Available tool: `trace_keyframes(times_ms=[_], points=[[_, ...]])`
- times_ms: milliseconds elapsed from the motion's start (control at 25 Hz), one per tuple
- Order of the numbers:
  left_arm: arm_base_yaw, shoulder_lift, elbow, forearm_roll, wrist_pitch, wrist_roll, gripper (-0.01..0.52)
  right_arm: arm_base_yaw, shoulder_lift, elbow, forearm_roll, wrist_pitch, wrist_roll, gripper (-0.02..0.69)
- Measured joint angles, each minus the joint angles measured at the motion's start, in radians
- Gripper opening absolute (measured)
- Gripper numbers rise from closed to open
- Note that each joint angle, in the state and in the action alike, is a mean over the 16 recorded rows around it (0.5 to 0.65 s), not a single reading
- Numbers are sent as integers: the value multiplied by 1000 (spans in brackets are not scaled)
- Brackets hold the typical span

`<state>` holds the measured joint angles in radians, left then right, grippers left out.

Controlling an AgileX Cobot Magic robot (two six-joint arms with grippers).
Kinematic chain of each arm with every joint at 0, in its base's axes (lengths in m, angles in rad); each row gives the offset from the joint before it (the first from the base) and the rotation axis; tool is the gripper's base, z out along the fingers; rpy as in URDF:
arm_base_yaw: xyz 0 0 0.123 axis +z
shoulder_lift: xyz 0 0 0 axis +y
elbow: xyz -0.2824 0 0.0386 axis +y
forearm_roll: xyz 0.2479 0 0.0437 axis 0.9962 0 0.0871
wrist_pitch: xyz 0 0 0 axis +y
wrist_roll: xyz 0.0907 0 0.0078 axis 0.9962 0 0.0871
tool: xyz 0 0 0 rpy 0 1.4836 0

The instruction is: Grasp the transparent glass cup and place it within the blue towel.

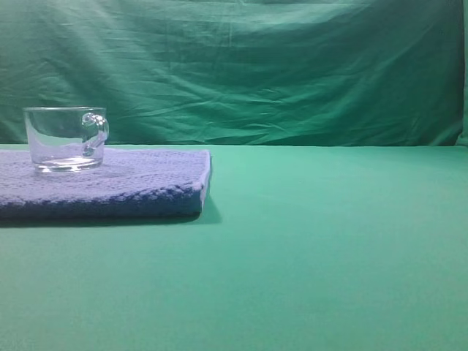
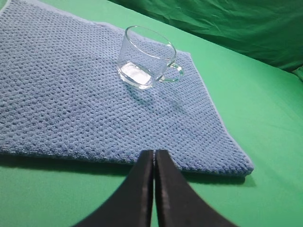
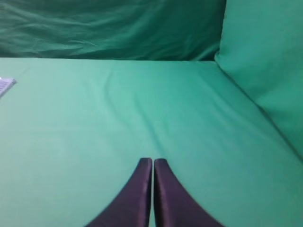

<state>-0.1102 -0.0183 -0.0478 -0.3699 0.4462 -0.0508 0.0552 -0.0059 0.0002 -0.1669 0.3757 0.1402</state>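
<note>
The transparent glass cup (image 1: 66, 137) stands upright on the blue towel (image 1: 131, 186) at the left of the exterior view, handle to the right. In the left wrist view the cup (image 2: 147, 57) stands near the far corner of the towel (image 2: 71, 99). My left gripper (image 2: 154, 152) is shut and empty, hovering at the towel's near edge, well apart from the cup. My right gripper (image 3: 152, 161) is shut and empty over bare green cloth. Neither gripper shows in the exterior view.
A green cloth covers the table (image 1: 329, 241) and hangs as a backdrop (image 1: 256, 66). In the right wrist view a corner of the towel (image 3: 5, 85) shows at the far left, and the green side wall (image 3: 265, 71) rises at the right.
</note>
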Motion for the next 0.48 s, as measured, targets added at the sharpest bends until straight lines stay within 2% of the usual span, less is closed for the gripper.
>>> trace_keyframes(times_ms=[480], points=[[0, 0, 0, 0, 0, 0, 0, -54, -3, 27, 4, 13, 0, 0]])
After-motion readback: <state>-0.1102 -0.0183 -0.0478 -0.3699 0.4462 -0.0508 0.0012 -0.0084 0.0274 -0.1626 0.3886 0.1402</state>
